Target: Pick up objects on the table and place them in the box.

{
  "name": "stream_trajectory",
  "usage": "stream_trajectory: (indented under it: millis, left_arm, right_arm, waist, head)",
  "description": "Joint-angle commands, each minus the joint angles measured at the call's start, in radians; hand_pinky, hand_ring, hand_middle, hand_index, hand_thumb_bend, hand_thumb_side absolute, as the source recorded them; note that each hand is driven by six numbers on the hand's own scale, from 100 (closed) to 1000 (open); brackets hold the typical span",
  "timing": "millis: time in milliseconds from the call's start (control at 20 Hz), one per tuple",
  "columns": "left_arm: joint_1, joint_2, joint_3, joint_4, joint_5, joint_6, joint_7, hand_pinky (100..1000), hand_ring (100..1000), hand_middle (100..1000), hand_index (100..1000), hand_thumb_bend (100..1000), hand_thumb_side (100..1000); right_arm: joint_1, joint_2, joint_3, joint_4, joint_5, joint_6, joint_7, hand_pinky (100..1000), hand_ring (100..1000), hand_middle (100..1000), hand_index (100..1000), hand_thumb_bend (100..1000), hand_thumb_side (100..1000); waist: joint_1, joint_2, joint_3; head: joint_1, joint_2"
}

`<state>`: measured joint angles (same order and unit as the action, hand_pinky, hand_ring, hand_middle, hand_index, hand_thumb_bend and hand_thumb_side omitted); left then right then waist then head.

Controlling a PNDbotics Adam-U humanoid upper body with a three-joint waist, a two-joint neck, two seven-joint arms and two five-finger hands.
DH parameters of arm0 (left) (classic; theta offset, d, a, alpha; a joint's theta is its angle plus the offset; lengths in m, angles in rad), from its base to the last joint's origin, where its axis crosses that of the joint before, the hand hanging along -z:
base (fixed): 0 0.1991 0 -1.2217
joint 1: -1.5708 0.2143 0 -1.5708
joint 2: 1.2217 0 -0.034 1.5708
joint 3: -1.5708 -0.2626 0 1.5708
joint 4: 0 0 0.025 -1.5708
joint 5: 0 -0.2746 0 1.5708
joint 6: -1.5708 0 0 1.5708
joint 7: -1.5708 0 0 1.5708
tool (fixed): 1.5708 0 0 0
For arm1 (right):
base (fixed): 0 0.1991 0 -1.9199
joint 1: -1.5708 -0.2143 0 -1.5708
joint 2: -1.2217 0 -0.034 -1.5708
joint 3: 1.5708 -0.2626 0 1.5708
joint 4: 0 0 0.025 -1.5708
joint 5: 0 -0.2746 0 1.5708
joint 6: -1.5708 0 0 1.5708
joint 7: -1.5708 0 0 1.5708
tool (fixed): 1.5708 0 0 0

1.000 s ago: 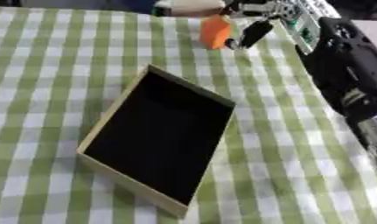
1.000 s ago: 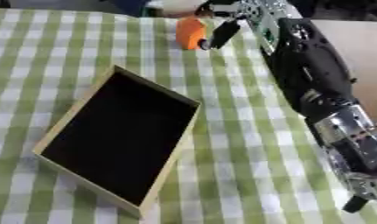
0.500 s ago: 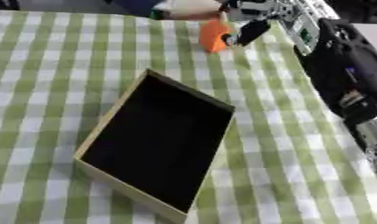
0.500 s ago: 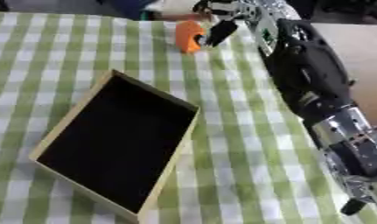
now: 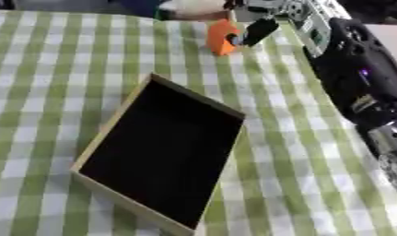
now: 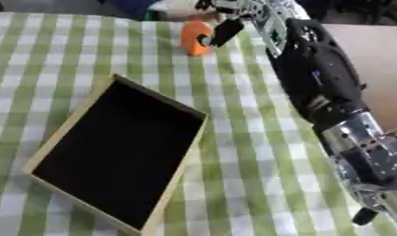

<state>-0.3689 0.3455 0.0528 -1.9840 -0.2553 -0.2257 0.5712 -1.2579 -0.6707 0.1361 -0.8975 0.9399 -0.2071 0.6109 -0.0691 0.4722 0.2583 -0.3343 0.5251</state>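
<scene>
- Right hand [image 5: 262, 20] at the far edge of the table [image 5: 314, 152], fingers open at an orange block [image 5: 221, 37], dark thumb against its right face.
- Block upright, long axis near vertical, seemingly at or just above the cloth; contact underneath impossible to tell.
- Box [image 5: 165, 152] open and empty, nearer the camera and to the left of the block, well apart from it.
- Coming move, as judged: get the fingers around the block and close on it.
- Left hand not visible in either view.
- Pale shape behind the block, too indistinct to name.
</scene>
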Motion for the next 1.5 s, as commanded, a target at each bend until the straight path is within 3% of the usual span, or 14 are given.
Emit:
stream_trajectory:
  millis: [50, 150, 1100, 1500]
  left_arm:
    - [-0.010, 0.029, 0.005, -0.016, -0.004, 0.000, 0.001, 753, 699, 753, 747, 434, 643]
    - [-0.009, 0.030, 0.005, -0.016, -0.004, 0.001, 0.001, 753, 699, 753, 747, 431, 640]
    - [-0.023, 0.028, 0.004, -0.016, -0.001, -0.001, 0.000, 753, 696, 752, 747, 425, 641]
    - [-0.027, 0.028, 0.004, -0.016, -0.001, -0.003, -0.002, 753, 696, 752, 747, 422, 642]
  right_arm:
    - [-0.018, -0.026, -0.002, -0.013, -0.011, 0.000, 0.017, 982, 983, 926, 1000, 141, 435]
    - [-0.019, -0.027, -0.002, -0.012, -0.015, 0.004, 0.028, 982, 983, 929, 1000, 100, 417]
    - [-0.018, -0.012, 0.007, -0.013, -0.029, 0.013, 0.046, 967, 968, 917, 1000, 129, 435]
    - [-0.016, -0.008, 0.012, -0.021, 0.021, 0.012, -0.014, 925, 923, 835, 978, 214, 477]
  waist:
    - [0.003, -0.018, 0.002]
    - [0.002, -0.015, 0.002]
    - [-0.003, 0.010, 0.012]
    - [-0.007, 0.014, 0.015]
  head:
    - [-0.007, -0.020]
    - [-0.007, -0.023]
    - [-0.019, -0.044]
    - [-0.023, -0.049]
